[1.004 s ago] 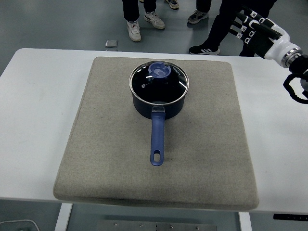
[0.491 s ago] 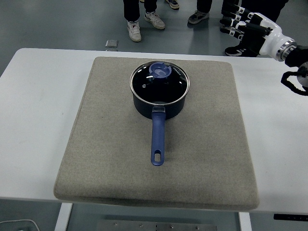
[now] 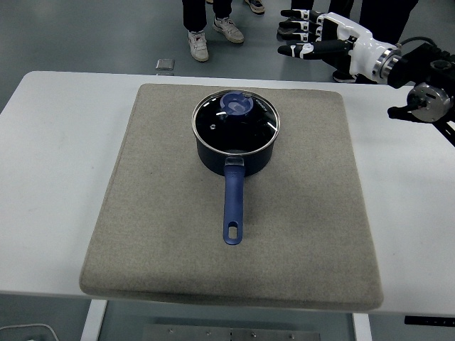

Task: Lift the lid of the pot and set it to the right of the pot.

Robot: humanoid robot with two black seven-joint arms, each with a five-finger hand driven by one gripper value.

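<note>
One view, head: everything below
Pot (image 3: 235,145): sitting on the grey mat (image 3: 142,213) on the table (image 3: 50,142)
Lid (image 3: 235,121): resting on the pot
Right robot hand (image 3: 323,39): hovering beyond the table's far edge, fingers spread, holding nothing

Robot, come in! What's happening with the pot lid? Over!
Right robot hand open, high beyond the table's far edge. Left arm out of view. Pot lid on the pot, untouched. Nothing blocking the mat right of the pot.
</note>
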